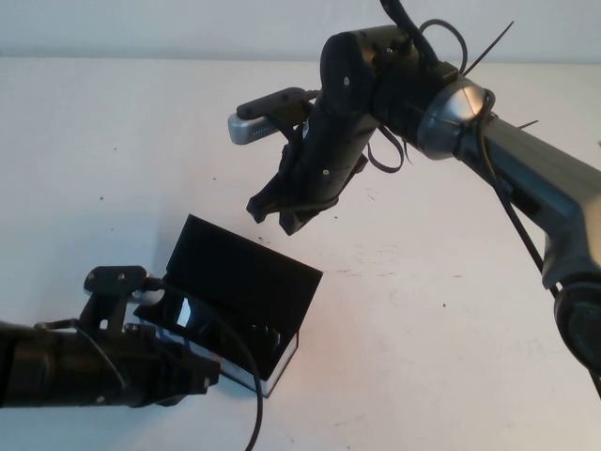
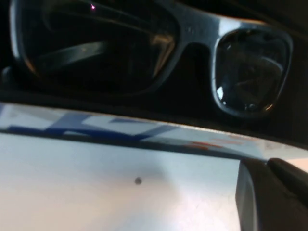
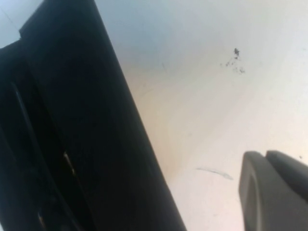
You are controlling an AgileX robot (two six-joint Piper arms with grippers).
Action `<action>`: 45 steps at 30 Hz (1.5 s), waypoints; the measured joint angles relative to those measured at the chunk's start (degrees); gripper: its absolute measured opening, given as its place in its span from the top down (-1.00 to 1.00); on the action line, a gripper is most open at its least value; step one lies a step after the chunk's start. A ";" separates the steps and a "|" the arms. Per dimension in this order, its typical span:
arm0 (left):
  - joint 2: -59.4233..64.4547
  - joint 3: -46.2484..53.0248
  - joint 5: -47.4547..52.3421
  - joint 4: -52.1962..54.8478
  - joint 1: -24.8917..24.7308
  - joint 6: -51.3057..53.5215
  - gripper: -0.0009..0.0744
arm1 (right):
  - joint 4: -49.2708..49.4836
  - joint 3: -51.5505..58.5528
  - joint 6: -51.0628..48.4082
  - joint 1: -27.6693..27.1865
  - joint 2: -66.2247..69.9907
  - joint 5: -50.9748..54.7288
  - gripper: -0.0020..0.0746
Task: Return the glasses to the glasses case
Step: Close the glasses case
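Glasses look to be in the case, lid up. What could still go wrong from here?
1. The left gripper sits low against the glasses case's white front side; pulling away could drag the case.
2. The glasses lie just behind that front edge; if they sit proud, the raised lid may press on them.
3. The right gripper, jaws shut, hangs above and behind the lid; pushing it down could slide the case.

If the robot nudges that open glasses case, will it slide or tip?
The case probably slides: it lies flat on the smooth table. Its raised lid looks thin, so a push there likely folds it. The glasses inside may rattle.
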 joint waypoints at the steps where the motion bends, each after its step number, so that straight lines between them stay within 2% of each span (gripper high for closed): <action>1: 0.46 0.00 0.60 -0.82 0.00 0.60 0.98 | 0.00 0.00 0.00 0.00 0.03 0.00 0.98; 13: 4.89 -3.25 0.97 -3.76 0.00 3.46 0.98 | 0.63 0.00 0.00 0.00 0.13 0.00 0.98; 23: 4.89 -5.31 -0.69 -7.02 0.00 6.70 0.98 | 7.53 0.00 -0.84 0.00 0.13 0.00 0.98; 32: 0.16 -5.31 -0.68 1.60 0.00 -0.01 0.98 | 11.98 0.00 -1.96 0.00 0.13 0.00 0.98; 38: -4.15 -5.31 -3.47 15.84 0.00 -13.42 0.98 | 12.41 0.00 -1.96 0.00 0.13 0.00 0.98; 45: 2.65 -5.31 -7.36 15.70 0.00 -13.55 0.98 | 12.75 0.00 -2.09 1.28 0.13 0.00 0.98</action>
